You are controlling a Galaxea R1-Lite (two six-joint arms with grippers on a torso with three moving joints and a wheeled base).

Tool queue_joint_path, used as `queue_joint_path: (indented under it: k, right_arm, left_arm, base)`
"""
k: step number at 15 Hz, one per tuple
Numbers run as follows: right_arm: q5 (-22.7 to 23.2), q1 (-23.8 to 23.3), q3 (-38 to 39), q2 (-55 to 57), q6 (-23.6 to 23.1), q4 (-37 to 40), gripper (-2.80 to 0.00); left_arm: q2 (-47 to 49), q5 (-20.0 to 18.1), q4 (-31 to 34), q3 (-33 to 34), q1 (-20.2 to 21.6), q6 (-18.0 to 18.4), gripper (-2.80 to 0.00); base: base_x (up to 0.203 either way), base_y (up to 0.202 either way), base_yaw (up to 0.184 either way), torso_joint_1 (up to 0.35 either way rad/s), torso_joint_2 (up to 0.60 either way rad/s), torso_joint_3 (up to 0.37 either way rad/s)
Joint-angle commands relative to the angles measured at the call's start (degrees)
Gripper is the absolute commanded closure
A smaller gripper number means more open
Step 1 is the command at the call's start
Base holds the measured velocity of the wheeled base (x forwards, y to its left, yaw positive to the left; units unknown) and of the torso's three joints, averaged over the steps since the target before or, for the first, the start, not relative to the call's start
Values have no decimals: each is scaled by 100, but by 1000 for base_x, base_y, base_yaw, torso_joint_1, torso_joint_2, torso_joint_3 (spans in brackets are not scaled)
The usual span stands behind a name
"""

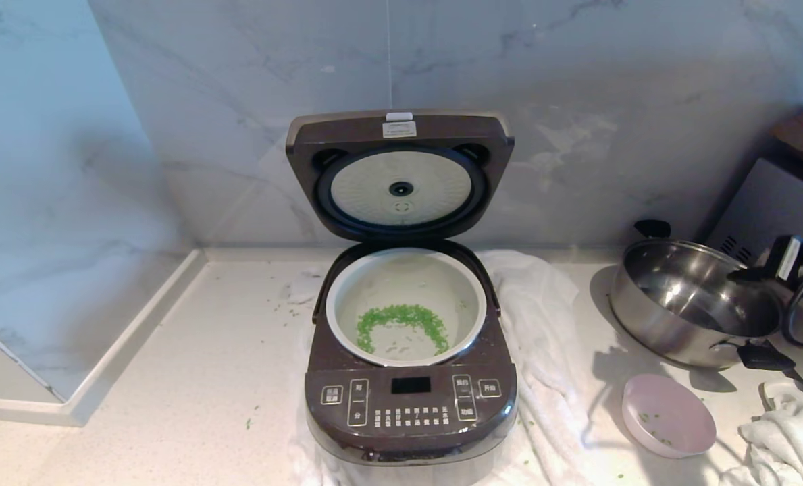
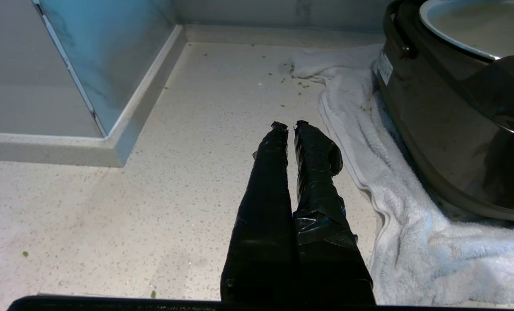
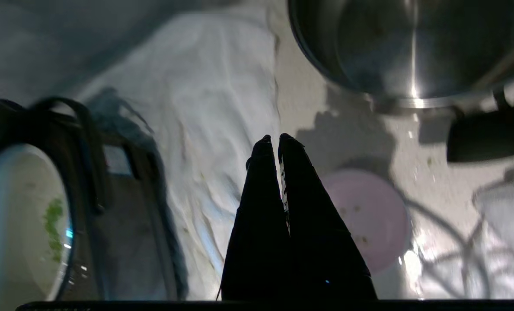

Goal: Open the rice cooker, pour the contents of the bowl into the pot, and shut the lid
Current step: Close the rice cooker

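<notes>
Hovering closed above the bowl [image 3: 369,220], right hand [image 3: 272,140], empty

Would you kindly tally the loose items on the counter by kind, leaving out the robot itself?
Rice cooker: 1
Pink bowl: 1
Steel pan: 1
White towels: 2, one under the cooker, one at the right edge
Total: 5

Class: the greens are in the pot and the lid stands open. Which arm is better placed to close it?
Probably the right: its shut gripper hangs above the counter beside the cooker, while the left gripper is held back from it.
</notes>
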Motion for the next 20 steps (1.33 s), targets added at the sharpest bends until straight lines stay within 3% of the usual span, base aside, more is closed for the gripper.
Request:
queue_joint_path:
  k: [1, 8, 10, 15, 20]
  right_arm:
    - [5, 98, -586, 257, 25, 3, 0]
    - [19, 1000, -3612, 1857, 157, 205, 0]
    - [240, 1250, -4361, 2255, 167, 344, 0]
    - [2011, 1569, -5697, 2903, 328, 906, 0]
    - [3225, 1940, -5844, 3132, 545, 515, 0]
  left_arm:
    - [-2, -1, -4, 26, 0, -3, 0]
    - [-2, -1, -4, 26, 0, 1, 0]
    - [-2, -1, -4, 26, 0, -3, 0]
    - [-2, -1, -4, 26, 0, -3, 0]
    - [-2, -1, -4, 26, 0, -3, 0]
  base:
    - [0, 0, 0, 0, 0, 0]
    - [0, 0, 0, 0, 0, 0]
    - [0, 0, 0, 0, 0, 0]
    - [0, 0, 0, 0, 0, 0]
    - [0, 0, 0, 0, 0, 0]
